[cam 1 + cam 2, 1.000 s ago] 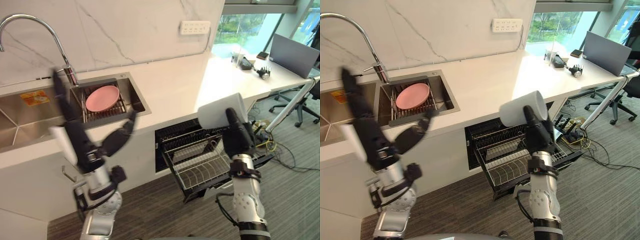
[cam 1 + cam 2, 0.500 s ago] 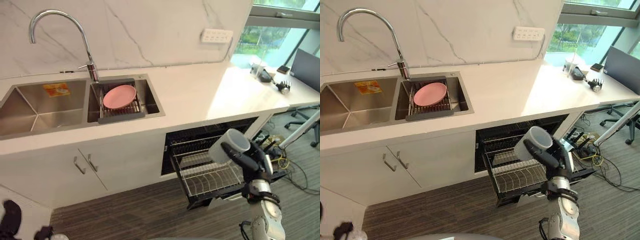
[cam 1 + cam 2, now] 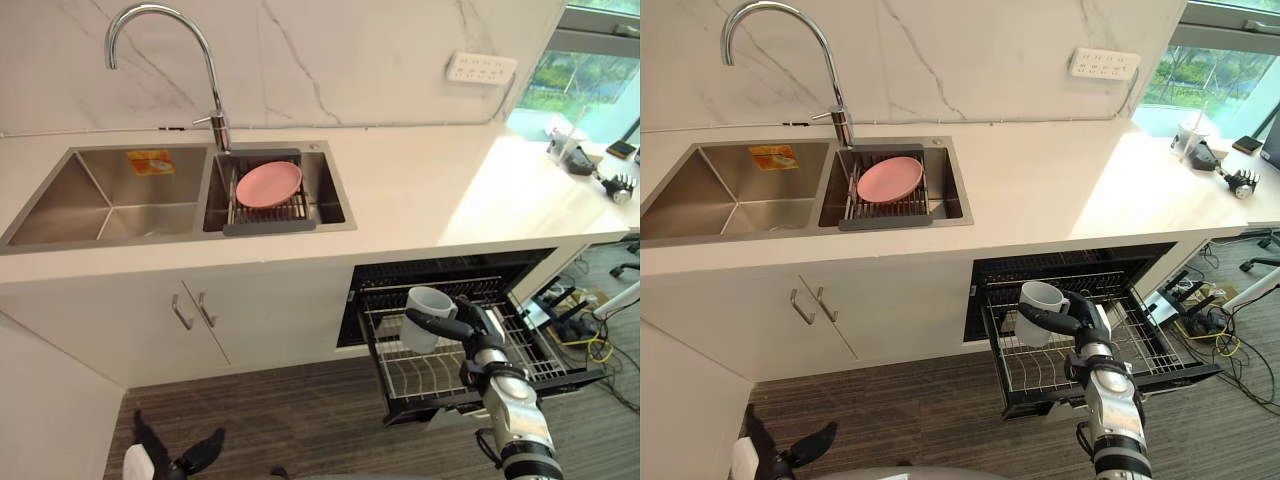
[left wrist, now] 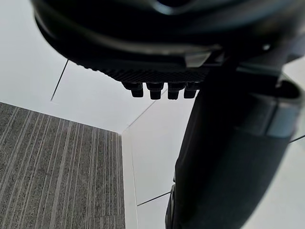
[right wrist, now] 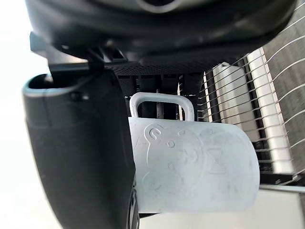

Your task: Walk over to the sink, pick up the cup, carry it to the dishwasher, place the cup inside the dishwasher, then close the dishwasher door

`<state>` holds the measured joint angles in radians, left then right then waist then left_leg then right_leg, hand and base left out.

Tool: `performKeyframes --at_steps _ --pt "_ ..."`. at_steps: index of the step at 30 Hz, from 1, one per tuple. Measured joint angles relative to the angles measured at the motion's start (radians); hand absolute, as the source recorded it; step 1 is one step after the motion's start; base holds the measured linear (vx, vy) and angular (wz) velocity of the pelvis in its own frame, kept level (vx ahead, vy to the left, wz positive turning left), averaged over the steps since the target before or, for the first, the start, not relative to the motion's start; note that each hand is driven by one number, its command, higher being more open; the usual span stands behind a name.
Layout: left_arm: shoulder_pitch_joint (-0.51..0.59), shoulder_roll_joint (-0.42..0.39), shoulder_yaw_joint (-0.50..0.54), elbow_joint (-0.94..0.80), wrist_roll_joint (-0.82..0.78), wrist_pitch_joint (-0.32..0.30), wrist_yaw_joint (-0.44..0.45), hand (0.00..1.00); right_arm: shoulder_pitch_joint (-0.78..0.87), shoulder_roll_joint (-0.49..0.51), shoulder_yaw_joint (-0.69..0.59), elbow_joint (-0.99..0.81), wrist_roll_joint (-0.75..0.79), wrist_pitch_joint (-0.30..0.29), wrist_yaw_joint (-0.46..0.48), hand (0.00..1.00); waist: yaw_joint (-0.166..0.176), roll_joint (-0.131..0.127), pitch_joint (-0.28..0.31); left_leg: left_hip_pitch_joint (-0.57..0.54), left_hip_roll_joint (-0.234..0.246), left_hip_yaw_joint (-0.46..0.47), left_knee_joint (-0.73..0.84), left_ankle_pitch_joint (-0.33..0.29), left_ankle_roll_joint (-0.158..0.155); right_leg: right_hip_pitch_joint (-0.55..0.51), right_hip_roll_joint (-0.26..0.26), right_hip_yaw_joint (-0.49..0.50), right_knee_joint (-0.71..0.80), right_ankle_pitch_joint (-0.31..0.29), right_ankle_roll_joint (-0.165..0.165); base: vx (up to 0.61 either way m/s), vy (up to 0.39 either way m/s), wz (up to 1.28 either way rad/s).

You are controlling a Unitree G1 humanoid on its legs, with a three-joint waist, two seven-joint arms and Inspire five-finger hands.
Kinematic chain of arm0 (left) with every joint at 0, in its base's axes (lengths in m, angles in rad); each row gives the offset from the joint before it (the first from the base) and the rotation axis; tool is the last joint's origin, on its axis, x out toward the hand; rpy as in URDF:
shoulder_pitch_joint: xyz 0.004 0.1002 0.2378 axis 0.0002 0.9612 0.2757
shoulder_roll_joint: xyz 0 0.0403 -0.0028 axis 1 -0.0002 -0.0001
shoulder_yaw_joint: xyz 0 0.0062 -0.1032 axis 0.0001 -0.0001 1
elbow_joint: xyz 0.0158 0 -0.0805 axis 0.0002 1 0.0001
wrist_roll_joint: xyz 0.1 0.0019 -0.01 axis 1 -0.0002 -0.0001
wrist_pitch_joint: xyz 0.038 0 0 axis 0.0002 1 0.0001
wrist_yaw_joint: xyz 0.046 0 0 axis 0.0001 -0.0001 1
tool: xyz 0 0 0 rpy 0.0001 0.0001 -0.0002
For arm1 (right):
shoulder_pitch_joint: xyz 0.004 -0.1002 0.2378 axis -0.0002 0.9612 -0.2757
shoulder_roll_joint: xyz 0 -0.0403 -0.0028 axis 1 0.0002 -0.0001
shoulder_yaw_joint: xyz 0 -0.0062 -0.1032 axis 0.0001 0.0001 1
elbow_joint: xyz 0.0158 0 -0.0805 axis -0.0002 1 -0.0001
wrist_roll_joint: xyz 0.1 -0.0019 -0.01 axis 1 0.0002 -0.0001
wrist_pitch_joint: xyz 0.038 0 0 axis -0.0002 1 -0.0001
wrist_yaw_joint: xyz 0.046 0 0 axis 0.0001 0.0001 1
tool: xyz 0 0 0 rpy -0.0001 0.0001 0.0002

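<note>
A white cup (image 3: 428,318) with a handle is held in my right hand (image 3: 472,330), which is shut on it with the thumb (image 5: 81,152) along its side. The cup (image 5: 195,167) hangs tilted just above the front left part of the pulled-out wire rack (image 3: 445,368) of the dishwasher (image 3: 450,270), whose opening sits under the white counter. My left hand (image 3: 170,462) hangs low at the lower left over the floor, open and holding nothing, with its fingertips (image 4: 157,89) near white cabinet fronts.
A double steel sink (image 3: 110,200) with a tall faucet (image 3: 212,110) sits in the white counter (image 3: 420,190); a pink plate (image 3: 268,183) lies on its drainer. White cabinet doors (image 3: 200,310) stand left of the dishwasher. Small items (image 3: 580,160) and cables (image 3: 590,345) lie at the far right.
The camera view has shifted. My right hand has come down with the cup, from the counter's edge to just over the rack. My left arm has dropped to the lower left.
</note>
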<state>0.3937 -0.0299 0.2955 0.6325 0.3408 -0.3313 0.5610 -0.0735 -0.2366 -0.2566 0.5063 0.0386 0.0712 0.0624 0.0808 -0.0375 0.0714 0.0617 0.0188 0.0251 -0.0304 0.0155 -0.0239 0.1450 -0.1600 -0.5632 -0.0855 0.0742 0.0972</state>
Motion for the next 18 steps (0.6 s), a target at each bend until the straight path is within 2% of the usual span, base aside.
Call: performKeyframes --at_steps 6,14,18 --pt "-0.003 0.063 -0.015 0.06 -0.029 -0.006 -0.023 1.0 -0.043 -0.062 0.026 0.121 -0.032 0.039 -0.051 0.0 0.004 0.017 0.044 -0.017 -0.013 -0.044 0.0 0.012 0.007 0.009 -0.008 -0.046 0.0 -0.002 0.009 -0.01 0.013 0.21" --pt "-0.022 0.087 -0.097 0.077 -0.027 -0.006 -0.045 1.0 -0.169 -0.092 0.072 0.277 -0.031 0.057 -0.064 0.0 0.045 0.022 0.105 -0.058 -0.026 -0.086 0.009 0.026 0.011 -0.006 -0.015 -0.089 0.0 0.002 0.014 0.0 0.013 0.18" --pt "-0.075 0.094 -0.11 0.075 -0.035 -0.01 -0.057 1.0 -0.307 -0.139 0.072 0.386 -0.031 0.055 -0.065 0.0 0.07 0.029 0.181 -0.116 -0.034 -0.11 0.044 0.028 0.014 -0.034 -0.019 -0.112 0.0 0.012 0.012 -0.03 0.041 0.18"
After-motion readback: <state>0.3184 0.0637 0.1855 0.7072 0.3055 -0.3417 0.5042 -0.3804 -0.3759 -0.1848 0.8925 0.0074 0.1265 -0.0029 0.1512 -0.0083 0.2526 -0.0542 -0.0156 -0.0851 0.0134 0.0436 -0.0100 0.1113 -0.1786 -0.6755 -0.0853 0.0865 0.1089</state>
